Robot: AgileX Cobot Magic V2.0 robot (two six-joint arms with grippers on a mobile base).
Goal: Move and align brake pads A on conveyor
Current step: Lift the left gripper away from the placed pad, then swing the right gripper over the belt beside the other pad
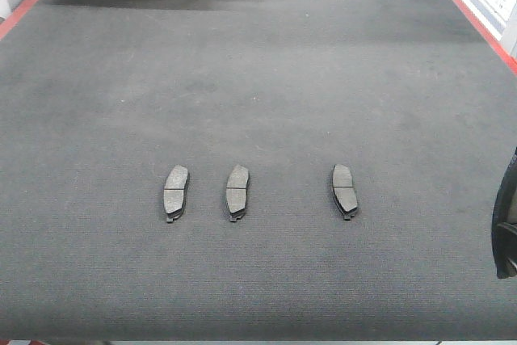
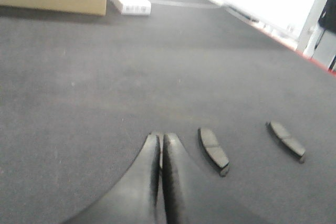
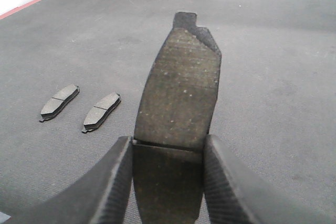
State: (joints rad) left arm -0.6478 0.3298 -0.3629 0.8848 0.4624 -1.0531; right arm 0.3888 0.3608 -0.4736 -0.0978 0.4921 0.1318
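Rough, fabric-like matt conveyor; gritty, speckled brake pad; ribbed, perhaps rubbery fingers.

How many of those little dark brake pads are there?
4. Three lie in a row on the belt: left pad, middle pad, right pad. The fourth pad is gripped in the right claw.

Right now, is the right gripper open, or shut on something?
Shut on a brake pad. In the right wrist view, the right gripper has its two fingers pressed against the pad's sides, above the conveyor.
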